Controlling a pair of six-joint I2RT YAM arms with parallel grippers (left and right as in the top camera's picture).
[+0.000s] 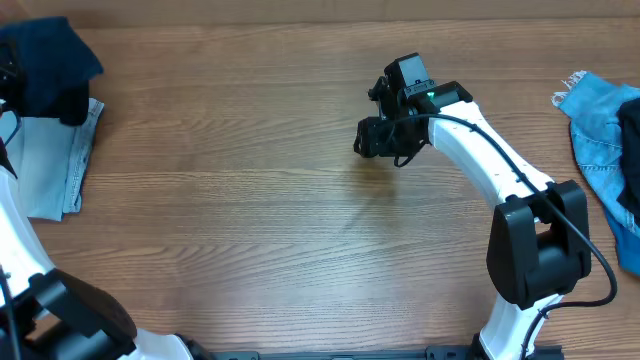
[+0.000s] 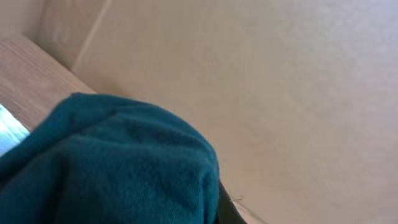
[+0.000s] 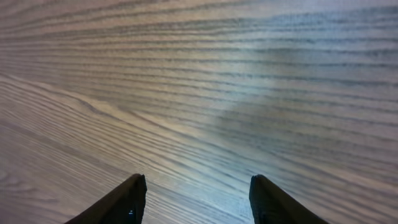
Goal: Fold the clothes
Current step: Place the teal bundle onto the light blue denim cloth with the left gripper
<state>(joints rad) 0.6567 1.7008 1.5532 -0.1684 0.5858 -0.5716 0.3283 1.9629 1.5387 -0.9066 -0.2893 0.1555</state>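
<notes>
I am holding the navy garment (image 1: 45,50) up, my left claw closed tight on it.
My right claw (image 3: 198,202) is hovering half-open over the tabletop (image 1: 250,200), gripping nothing.

a wooden desk (image 1: 250,220) fills the view. the right arm (image 1: 480,150), white with black joints, reaches from the lower right edge toward the upper middle, and its black right gripper (image 1: 372,138) is over bare wood, well apart from any cloth. at the upper left corner a dark navy garment (image 1: 45,55) is bunched up, overlapping the top of a pale blue denim piece (image 1: 55,170) that lies flat. a brighter blue denim piece (image 1: 598,140) lies at the right edge.
</notes>
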